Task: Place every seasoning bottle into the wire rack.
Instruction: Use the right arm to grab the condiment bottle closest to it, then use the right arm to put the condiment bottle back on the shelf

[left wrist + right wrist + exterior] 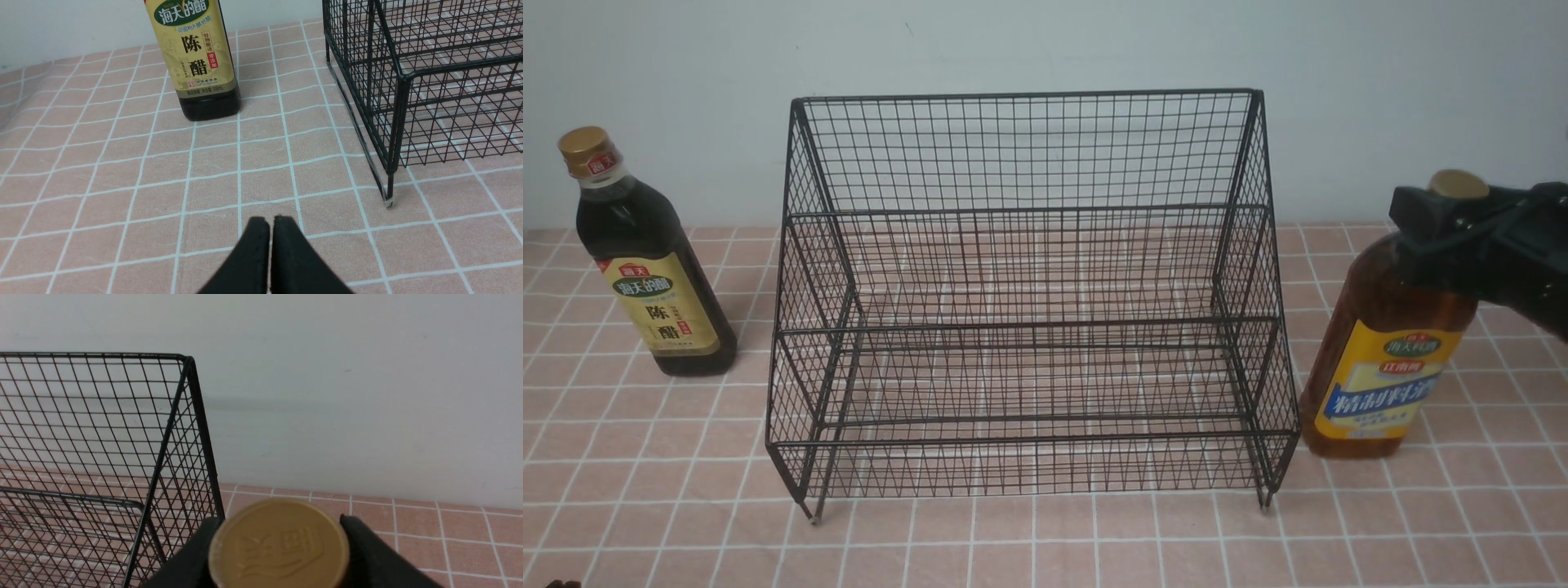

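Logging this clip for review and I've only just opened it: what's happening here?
The right gripper has a finger on each side of the gold cap of the amber bottle, which stands upright on the tiled table right of the wire rack. It has clamped on. The left gripper is shut and empty, low over the table, short of the dark bottle standing left of the rack. The rack holds nothing, so both bottles are yet to go in.

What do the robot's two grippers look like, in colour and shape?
Both are matte black. The left gripper has two wedge-shaped fingers tapering to rounded tips. The right gripper shows broad, blocky fingers. No cables or markings are visible.
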Robot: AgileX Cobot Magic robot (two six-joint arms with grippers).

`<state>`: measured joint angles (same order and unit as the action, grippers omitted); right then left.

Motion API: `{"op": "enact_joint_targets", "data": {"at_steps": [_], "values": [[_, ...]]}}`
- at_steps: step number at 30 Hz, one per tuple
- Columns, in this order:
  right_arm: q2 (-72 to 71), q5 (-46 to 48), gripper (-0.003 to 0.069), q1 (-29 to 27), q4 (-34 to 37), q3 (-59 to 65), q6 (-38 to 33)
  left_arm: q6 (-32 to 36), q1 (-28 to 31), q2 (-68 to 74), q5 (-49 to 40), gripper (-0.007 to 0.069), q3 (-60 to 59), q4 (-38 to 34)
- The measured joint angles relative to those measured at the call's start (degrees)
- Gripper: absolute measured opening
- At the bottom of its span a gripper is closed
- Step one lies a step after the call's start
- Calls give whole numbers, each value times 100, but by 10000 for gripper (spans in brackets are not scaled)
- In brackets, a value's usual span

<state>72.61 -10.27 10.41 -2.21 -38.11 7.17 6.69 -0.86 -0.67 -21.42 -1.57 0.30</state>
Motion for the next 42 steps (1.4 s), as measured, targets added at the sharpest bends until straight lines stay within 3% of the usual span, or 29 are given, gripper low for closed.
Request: {"op": "enact_joint_targets", "data": {"at_steps": [6,10,19,26,31,38,42], "values": [[-277,879,323,0,-6,-437,-216,0,0,0,0,-7,0,0],[-614,1279,323,0,-11,-1384,-288,0,0,0,0,-7,0,0],[-803,1361,323,0,-6,-2799,-233,0,0,0,0,-7,0,0],[-768,853,323,6,-6,-2985,438,0,0,0,0,-7,0,5],[-633,737,323,509,-61,-3003,754,0,0,0,0,-7,0,5],[-118,352,323,1415,115,-3014,552,0,0,0,0,-7,0,5],[225,43,323,1610,397,-3021,455,0,0,0,0,-7,0,5]]}}
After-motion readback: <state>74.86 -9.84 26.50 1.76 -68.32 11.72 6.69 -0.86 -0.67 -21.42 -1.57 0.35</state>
